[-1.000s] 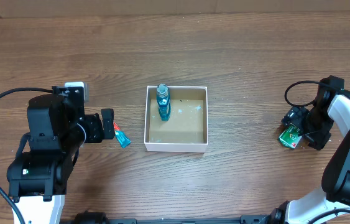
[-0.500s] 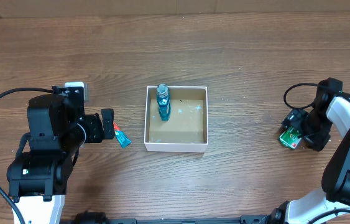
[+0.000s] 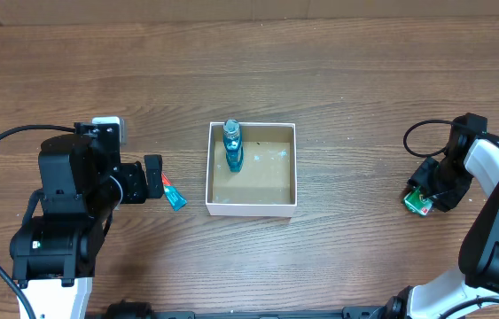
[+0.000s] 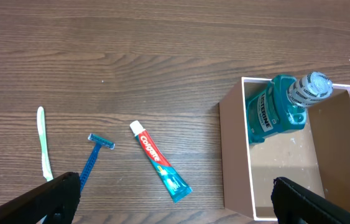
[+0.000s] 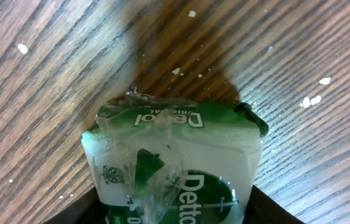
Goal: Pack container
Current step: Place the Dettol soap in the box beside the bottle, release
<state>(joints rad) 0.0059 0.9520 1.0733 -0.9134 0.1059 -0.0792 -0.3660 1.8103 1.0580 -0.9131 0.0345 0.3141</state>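
My left gripper (image 4: 175, 208) stands wide open, high above the table near the toothpaste (image 4: 160, 160). My right gripper (image 3: 424, 193) holds the green soap packet (image 5: 175, 162) at the right of the table (image 3: 364, 89). The container (image 3: 252, 209) sits in the middle, with a mouthwash bottle (image 3: 232, 146) in its far left corner.

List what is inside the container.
Inside the container: one teal mouthwash bottle in its far left corner. The remaining tan floor is bare except small pale specks. The floor beneath the bottle is hidden.
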